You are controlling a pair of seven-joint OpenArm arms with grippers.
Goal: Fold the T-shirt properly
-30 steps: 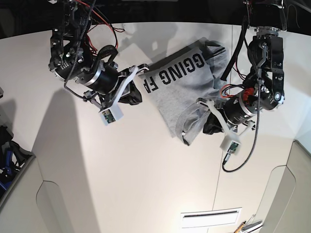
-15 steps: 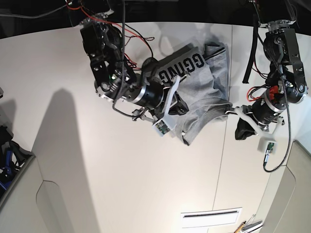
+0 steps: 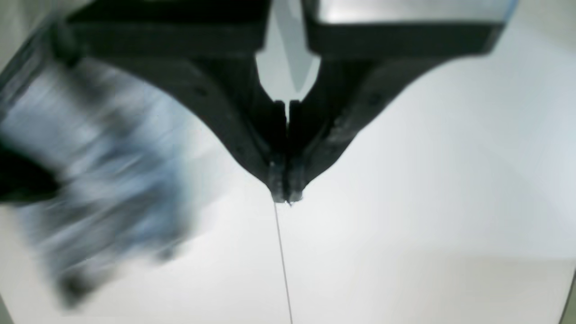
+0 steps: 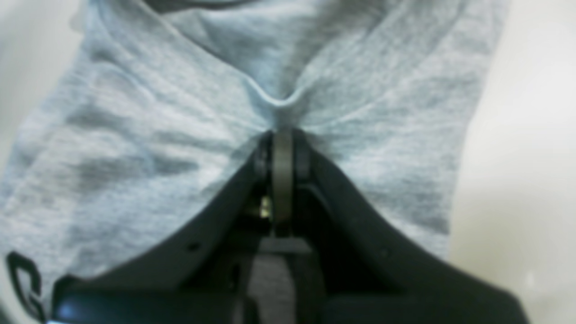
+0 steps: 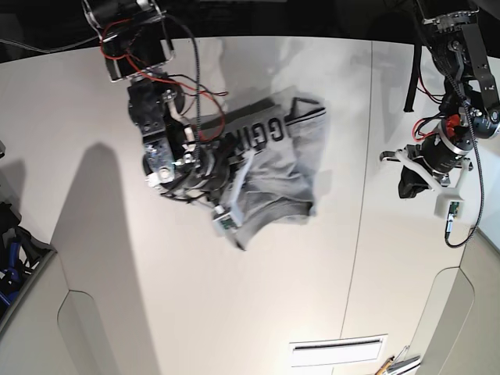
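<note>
Currently, base view left to right | right gripper (image 4: 282, 135): jaws shut on nothing, tips against the T-shirt (image 5: 273, 176), which lies rumpled at table (image 5: 117, 258) centre | fabric looks light, soft, floppy; better taken at hem corners or shoulders | left gripper (image 3: 283, 195): at 3 o'clock, closed, empty, well apart from cloth

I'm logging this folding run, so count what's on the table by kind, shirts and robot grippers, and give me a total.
T-shirt: 1, grey, crumpled, black lettering showing.
Grippers: 2. The right gripper is shut on nothing, its tips against the T-shirt; the left gripper is shut on nothing, over the bare table off to the side of the T-shirt.
Total: 3.
</note>
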